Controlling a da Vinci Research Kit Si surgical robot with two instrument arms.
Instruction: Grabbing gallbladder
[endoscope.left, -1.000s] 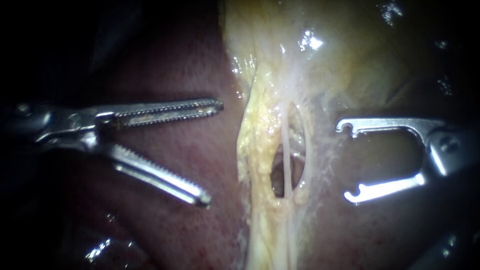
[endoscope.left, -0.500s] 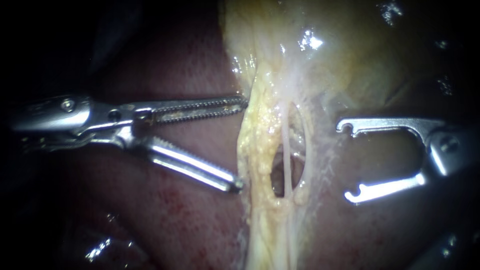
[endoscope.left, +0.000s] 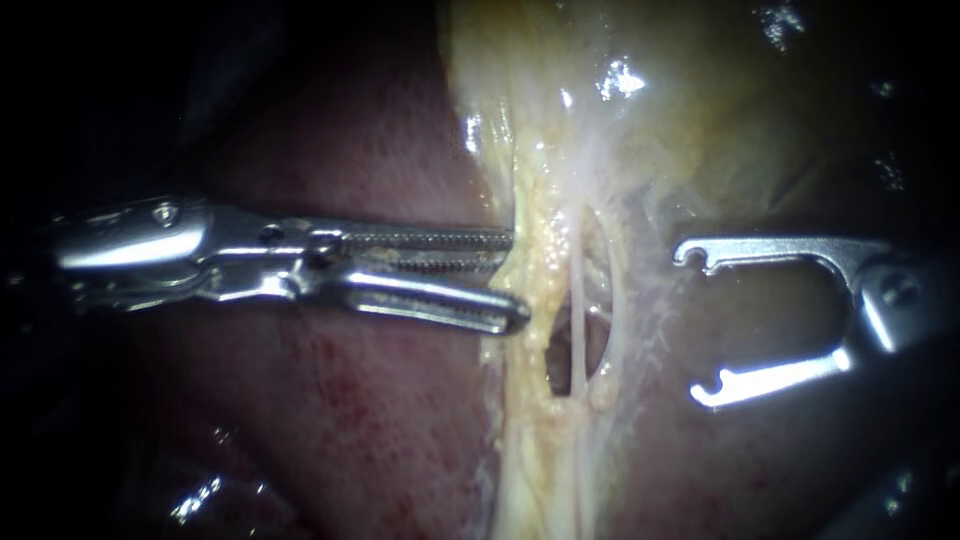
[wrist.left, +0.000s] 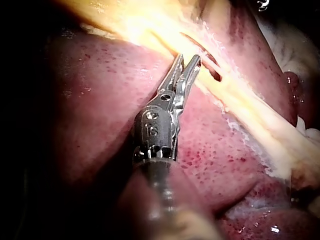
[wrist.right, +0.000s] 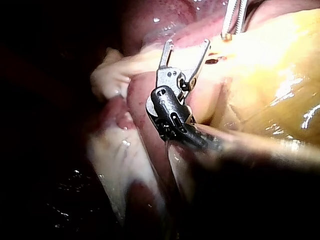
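Note:
The pale yellow gallbladder (endoscope.left: 700, 100) narrows downward into a yellow fatty band (endoscope.left: 530, 420). A small window in the band shows a thin pale tube (endoscope.left: 576, 330). My left instrument (endoscope.left: 515, 280) reaches in level, its toothed jaws partly open and still closing at the band's left edge beside the window. The left wrist view shows the left instrument (wrist.left: 186, 61) with both jaw tips pressed into that edge. My right instrument (endoscope.left: 692, 322) waits right of the band, apart from it, its hooked jaws wide open and holding nothing. The right wrist view also shows the right instrument (wrist.right: 187, 47) open.
Dark red liver (endoscope.left: 380, 400) lies under and on both sides of the band. A pale lump of tissue (wrist.right: 107, 75) sits beside the right instrument in its wrist view. The surroundings beyond the lit tissue are dark.
My left instrument has moved right to the band's edge and its jaws have come from wide open to partly open. The right instrument has not moved.

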